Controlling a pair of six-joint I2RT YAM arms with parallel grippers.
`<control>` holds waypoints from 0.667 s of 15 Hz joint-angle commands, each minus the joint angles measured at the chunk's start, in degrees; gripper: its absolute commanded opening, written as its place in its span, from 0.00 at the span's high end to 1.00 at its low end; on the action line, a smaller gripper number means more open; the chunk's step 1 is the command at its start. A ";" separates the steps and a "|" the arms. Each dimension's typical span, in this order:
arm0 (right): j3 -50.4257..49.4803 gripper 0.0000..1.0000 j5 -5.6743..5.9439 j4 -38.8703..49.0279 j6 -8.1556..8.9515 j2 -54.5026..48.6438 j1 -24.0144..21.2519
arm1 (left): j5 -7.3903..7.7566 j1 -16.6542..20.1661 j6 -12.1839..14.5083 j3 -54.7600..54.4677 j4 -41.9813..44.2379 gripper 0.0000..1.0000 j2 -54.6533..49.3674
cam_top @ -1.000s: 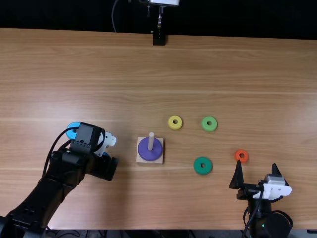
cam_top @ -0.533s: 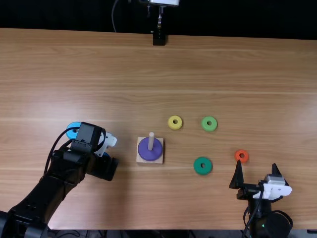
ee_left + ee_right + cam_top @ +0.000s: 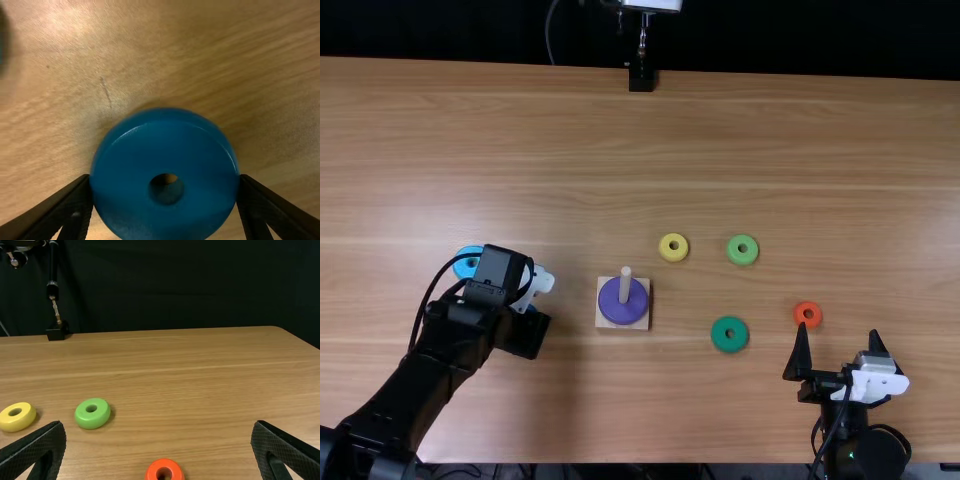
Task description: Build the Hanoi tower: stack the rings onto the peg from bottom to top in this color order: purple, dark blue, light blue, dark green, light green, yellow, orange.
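Observation:
My left gripper (image 3: 525, 333) is at the left of the table in the top view, left of the wooden base (image 3: 604, 322), which holds the peg (image 3: 625, 284) with the purple ring (image 3: 621, 313) around it. In the left wrist view my left gripper (image 3: 165, 180) is shut on the dark blue ring (image 3: 165, 140). Behind that arm lies the light blue ring (image 3: 462, 269), partly covered. My right gripper (image 3: 838, 330) stands open near the orange ring (image 3: 807, 304); the right wrist view has its fingers apart, my right gripper (image 3: 159, 426) holding nothing.
The yellow ring (image 3: 674, 237) and light green ring (image 3: 742, 239) lie beyond the peg, to its right. The dark green ring (image 3: 720, 336) is right of the base. A black stand (image 3: 641, 78) is at the table's far edge.
My left gripper has shifted slightly left and toward the far side in the top view. The right arm, the base and the loose rings in the top view have stayed put.

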 commanded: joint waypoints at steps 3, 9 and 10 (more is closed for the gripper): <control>-0.27 0.00 0.29 -0.19 -0.08 -0.73 0.18 | -0.77 -1.30 0.71 7.26 -0.36 0.95 0.10; -0.27 0.00 0.40 -0.19 -0.08 -0.73 0.18 | -0.77 -2.18 -0.24 19.57 -9.85 1.00 -0.25; -0.27 0.00 0.40 -0.19 -0.08 -0.73 0.18 | -0.77 -2.09 -0.35 22.47 -13.75 1.00 -0.25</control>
